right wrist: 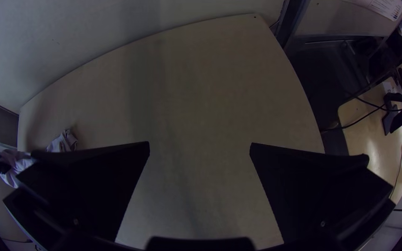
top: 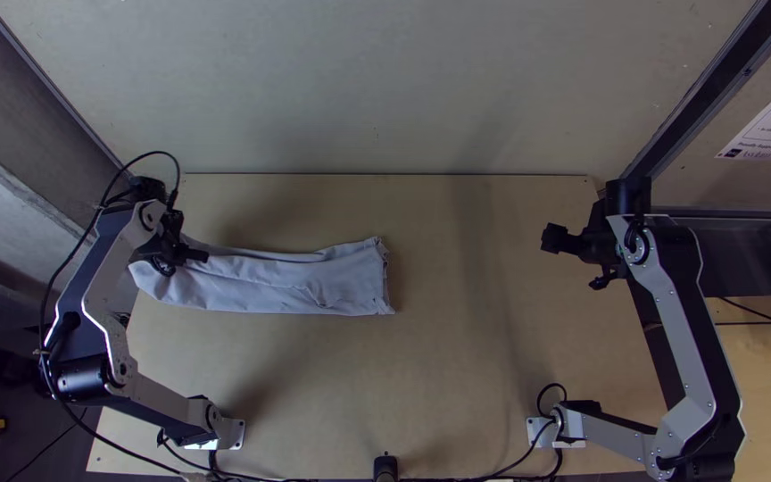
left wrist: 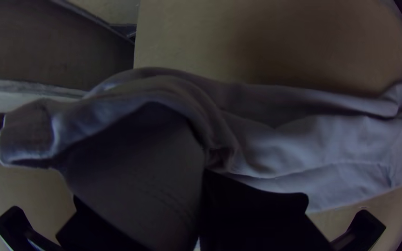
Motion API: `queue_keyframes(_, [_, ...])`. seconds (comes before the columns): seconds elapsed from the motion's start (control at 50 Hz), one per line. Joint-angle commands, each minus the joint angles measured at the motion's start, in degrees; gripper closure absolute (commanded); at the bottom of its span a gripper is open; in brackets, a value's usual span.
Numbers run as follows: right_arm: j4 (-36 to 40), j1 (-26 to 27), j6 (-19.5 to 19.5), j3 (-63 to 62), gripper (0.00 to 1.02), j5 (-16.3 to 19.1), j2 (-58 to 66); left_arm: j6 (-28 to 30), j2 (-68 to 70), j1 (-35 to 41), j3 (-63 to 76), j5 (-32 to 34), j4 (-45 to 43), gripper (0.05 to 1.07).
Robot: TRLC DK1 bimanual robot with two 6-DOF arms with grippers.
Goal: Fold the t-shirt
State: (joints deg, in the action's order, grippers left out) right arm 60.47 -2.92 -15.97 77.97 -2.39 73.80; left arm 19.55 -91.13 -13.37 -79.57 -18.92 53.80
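The desk (top: pixel 457 375) spreads beneath and around the t-shirt (top: pixel 278 286), which lies as a long, narrow strip, layered lengthwise, its gripped end by the desk's side edge. My right gripper (right wrist: pixel 200 146) is well apart from the shirt's ragged, loose end, its jaws spread and holding nothing. My left gripper (top: pixel 187 261) is at the shirt's other end, its jaws clenched on a bunch of cloth there. A sleeve-like flap (left wrist: pixel 26 135) sticks out beyond my grasp.

I judge the lengthwise folding mostly done, the crosswise fold next. To do it well, I should lift this end just enough to free the flap, carry it low along the strip, and lower it flat before releasing. Pulling hard would drag the whole strip; letting go early would leave a lump where I pinch.
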Motion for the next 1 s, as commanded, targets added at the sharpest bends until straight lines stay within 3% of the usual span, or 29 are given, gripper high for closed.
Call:
queue_keyframes(0.0, [-0.35,0.11,0.59,-1.16,0.03,-0.59,-1.47,-0.48,3.51,5.63,-2.34,-4.02,3.24,1.05])
queue_keyframes(0.44, [-0.35,3.27,2.61,-3.27,0.03,-0.51,-4.45,-11.82,0.34,27.52,-10.43,-10.00,14.84,1.05])
queue_keyframes(0.76, [-0.35,5.64,3.40,-6.61,0.03,-0.51,-8.32,-24.56,-13.72,40.17,-25.55,-10.97,25.83,1.05])
queue_keyframes(0.98, [-0.35,8.46,4.98,-8.98,0.03,-0.51,-11.13,-28.08,-21.81,46.15,-33.55,-11.14,26.79,1.05])
